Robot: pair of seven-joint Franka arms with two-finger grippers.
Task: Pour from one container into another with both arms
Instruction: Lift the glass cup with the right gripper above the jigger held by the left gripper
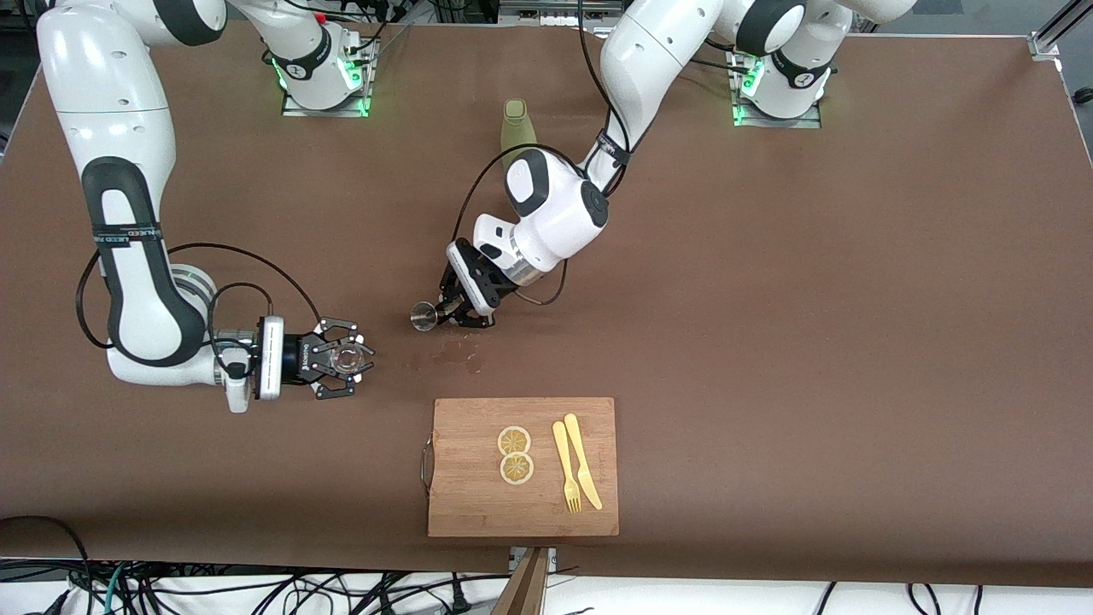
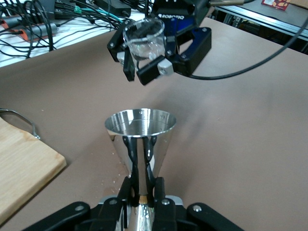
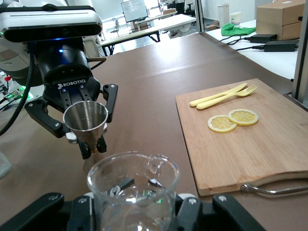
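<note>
My left gripper [image 1: 446,311] is shut on the narrow waist of the steel jigger [image 1: 422,316], low over the middle of the table. The jigger lies tilted, its open mouth turned toward the right arm's end. In the left wrist view the fingers [image 2: 132,185] pinch the jigger [image 2: 139,137] at its waist, and its bowl looks empty. My right gripper [image 1: 346,360] is shut on the clear glass cup [image 1: 345,358], held upright a short gap from the jigger's mouth. The right wrist view shows the cup [image 3: 132,192] close up with the jigger [image 3: 86,120] just past it.
A tall olive-green bottle [image 1: 516,126] stands near the left arm's elbow. A wooden cutting board [image 1: 478,504] lies nearer the front camera, carrying two lemon slices [image 1: 515,441] and a yellow fork and knife [image 1: 570,465]. Pale specks [image 1: 452,354] dot the table under the jigger.
</note>
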